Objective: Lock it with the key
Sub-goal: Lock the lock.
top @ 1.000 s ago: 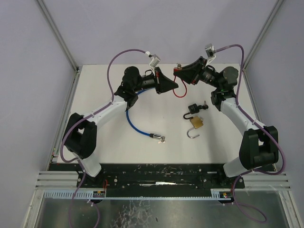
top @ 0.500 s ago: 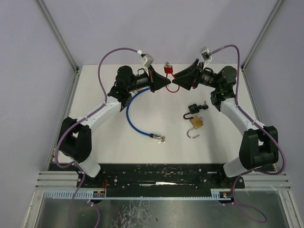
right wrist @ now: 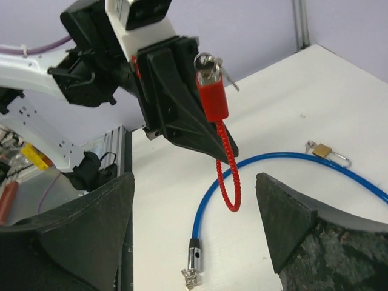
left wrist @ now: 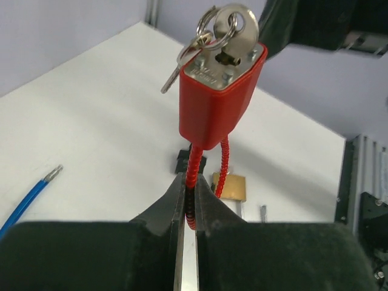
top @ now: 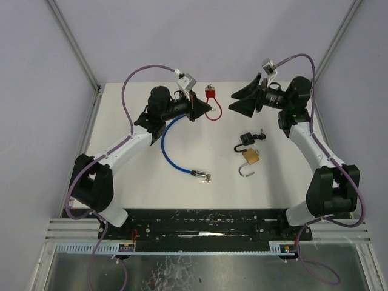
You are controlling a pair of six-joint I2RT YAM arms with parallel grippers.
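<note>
A red padlock with a red ribbed cable loop hangs in the air at the back of the table. A silver key on a ring sits in its keyhole. My left gripper is shut on one strand of the cable just below the lock body, which stands upright above the fingers. My right gripper is open wide and apart from the lock, facing it from the right.
A blue cable lock curves across the table, its metal end and keys toward the front. A black padlock and an open brass padlock lie at mid-right. Grey walls enclose the table.
My right gripper has let go of the red lock, opened and drawn back to the right. My left gripper has taken the cable and now carries the lock slightly to the left.
</note>
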